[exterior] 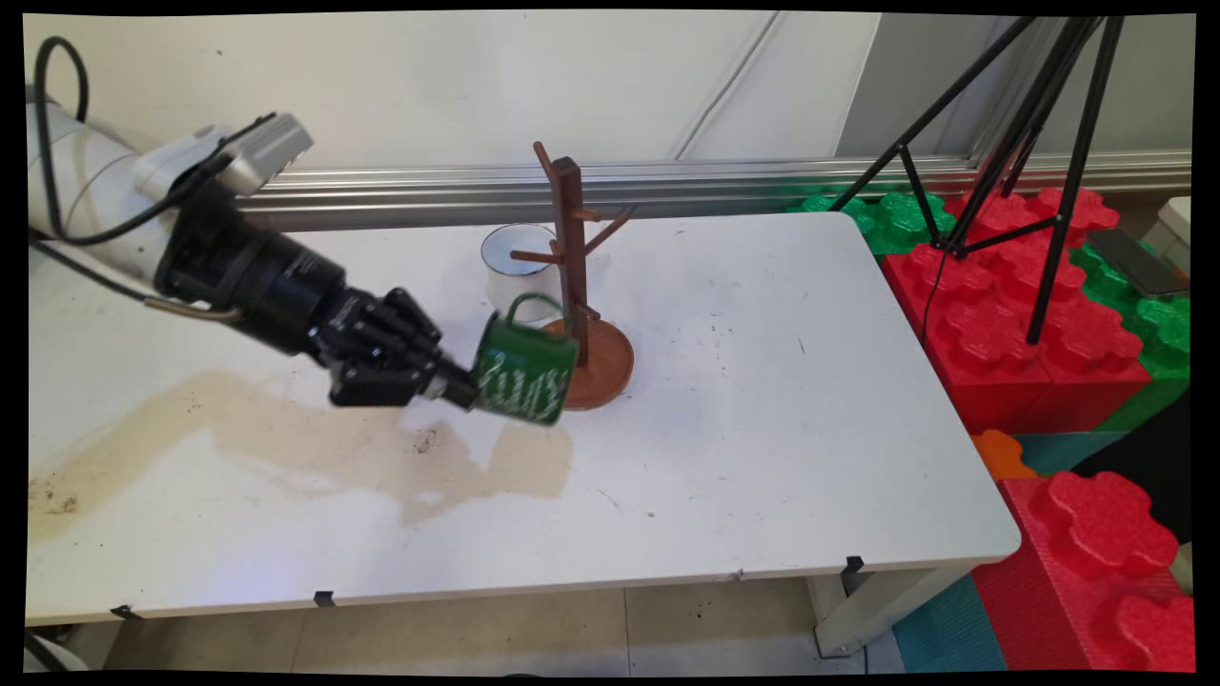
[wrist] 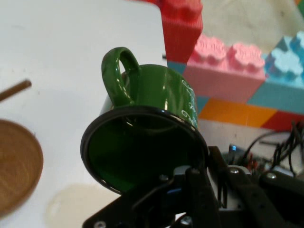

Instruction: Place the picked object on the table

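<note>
White table point(exterior: 762, 457) before a pale wall, bearing the arm's broad tan shadow point(exterior: 315, 448) on its left half. The black gripper point(exterior: 456, 386) enters from the left, its fingers clamped on the rim of a green mug point(exterior: 524, 370) (white lettering on its side), which is held off the table, tipped on its side with the handle uppermost. Just beyond the mug stands a brown wooden mug tree point(exterior: 577, 286) on a round base; a white cup point(exterior: 515, 259) stands behind it. Red and green toy blocks point(exterior: 1029, 324) and a black tripod point(exterior: 1029, 143) lie to the right.
</note>
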`<state>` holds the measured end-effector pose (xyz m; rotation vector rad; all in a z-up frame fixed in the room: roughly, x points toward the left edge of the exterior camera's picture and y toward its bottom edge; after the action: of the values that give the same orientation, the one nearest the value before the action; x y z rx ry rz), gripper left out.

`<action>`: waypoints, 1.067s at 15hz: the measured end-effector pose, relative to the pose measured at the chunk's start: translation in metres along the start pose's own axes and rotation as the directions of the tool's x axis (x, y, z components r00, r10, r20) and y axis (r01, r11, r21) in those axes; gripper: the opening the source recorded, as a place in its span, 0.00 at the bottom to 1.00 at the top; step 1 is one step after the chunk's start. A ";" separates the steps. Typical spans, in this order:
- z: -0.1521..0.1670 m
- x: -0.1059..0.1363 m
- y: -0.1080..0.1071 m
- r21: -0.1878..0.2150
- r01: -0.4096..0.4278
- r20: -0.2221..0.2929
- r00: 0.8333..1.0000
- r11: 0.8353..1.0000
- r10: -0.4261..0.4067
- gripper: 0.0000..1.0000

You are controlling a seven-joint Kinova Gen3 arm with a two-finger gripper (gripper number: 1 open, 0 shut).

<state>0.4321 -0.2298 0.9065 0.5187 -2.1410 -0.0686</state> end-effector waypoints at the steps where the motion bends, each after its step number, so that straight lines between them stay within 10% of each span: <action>1: -0.001 -0.002 0.001 0.001 -0.010 0.015 1.000 1.000 0.009 0.00; 16: -0.022 -0.038 0.005 0.091 -0.233 0.334 0.923 0.968 0.191 0.00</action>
<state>0.4674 -0.2074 0.8914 0.3633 -2.5250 0.1162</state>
